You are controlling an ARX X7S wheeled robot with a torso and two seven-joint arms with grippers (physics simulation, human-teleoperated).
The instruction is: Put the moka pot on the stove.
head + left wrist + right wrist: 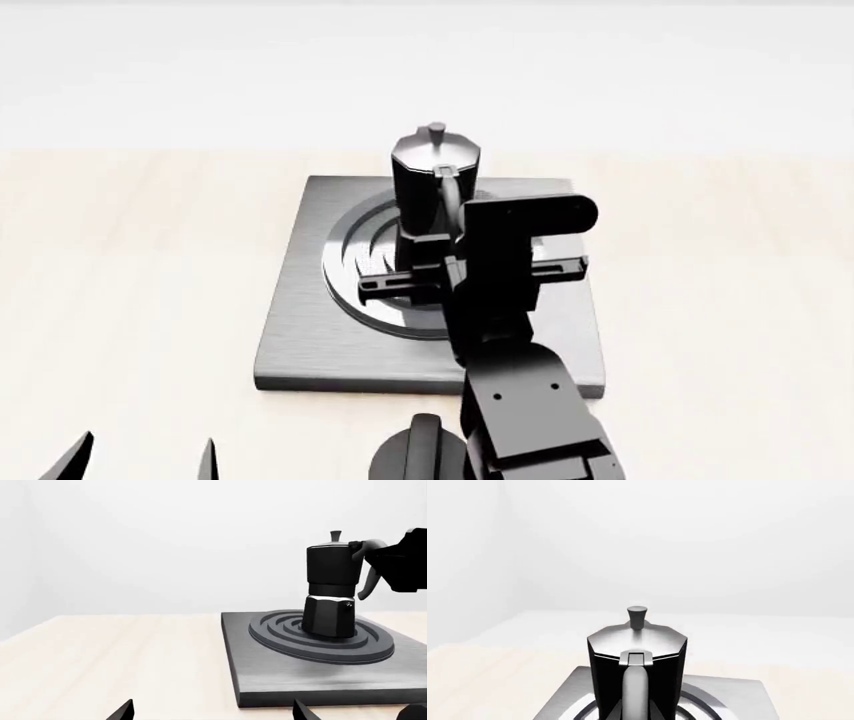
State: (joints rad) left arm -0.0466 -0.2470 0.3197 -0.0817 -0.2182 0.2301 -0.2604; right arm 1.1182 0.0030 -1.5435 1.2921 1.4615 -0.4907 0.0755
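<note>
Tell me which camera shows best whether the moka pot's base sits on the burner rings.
The left wrist view: the moka pot shows side-on, upright, its base resting on the ring burner of the stove. In the head view the right gripper hides the pot's lower half. The right wrist view crops off the base.

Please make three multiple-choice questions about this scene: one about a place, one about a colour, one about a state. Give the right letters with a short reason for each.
1. Where does the moka pot stand?
A. on the bare table
B. on the ring burner of the stove
C. beside the stove

2. What colour is the pot's body?
A. black
B. red
C. white

3. How does the pot stand?
A. on its side
B. upside down
C. upright

Answers:
1 B, the left wrist view shows its base on the raised rings.
2 A, the faceted body is black under a silvery lid.
3 C, its knob points up; the right gripper is at its handle, but the grip itself cannot be made out.
</note>
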